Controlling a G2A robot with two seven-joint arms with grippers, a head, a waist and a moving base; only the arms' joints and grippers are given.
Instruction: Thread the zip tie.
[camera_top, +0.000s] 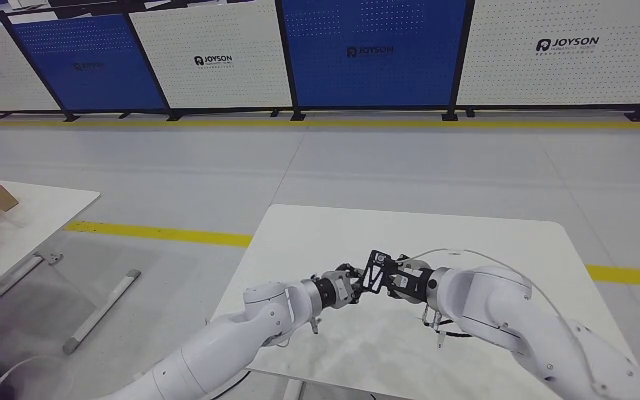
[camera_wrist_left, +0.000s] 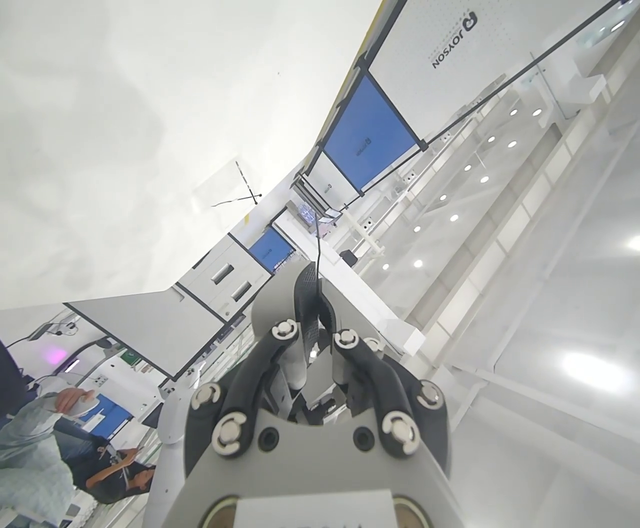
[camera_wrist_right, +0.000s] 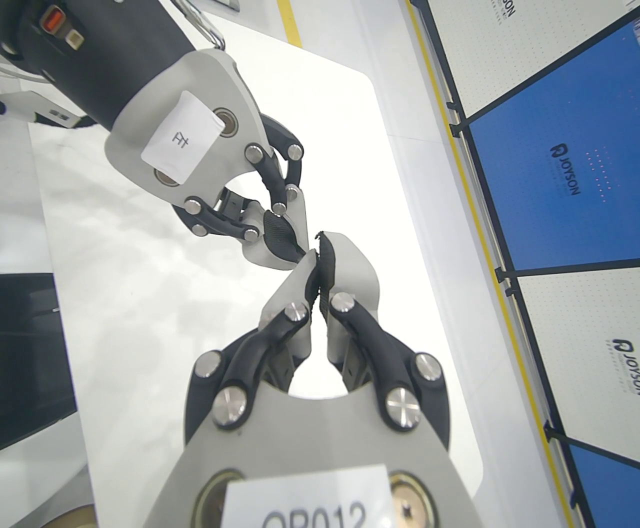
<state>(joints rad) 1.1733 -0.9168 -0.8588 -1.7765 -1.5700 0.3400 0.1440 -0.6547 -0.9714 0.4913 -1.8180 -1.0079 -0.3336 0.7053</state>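
Top view shows the white table (camera_top: 300, 230), with both arms meeting above its middle. Left gripper (camera_wrist_right: 295, 250) and right gripper (camera_wrist_right: 315, 270) each pinch the black zip tie (camera_wrist_left: 317, 255) tight, tip to tip. I think its end is not pushed through yet.

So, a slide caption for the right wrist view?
Left gripper and right gripper pinch thin black plastic zip tie over white table.

White rounded bench (camera_top: 480, 240) set on a pale grey floor (camera_top: 300, 170), yellow line (camera_top: 160, 233) painted across the floor, blue panels (camera_top: 375, 50) and white pegboard panels (camera_top: 215, 50) lined along the back, second white table (camera_top: 40, 205) placed off to the left, round ceiling lights (camera_wrist_left: 454, 218) lit overhead
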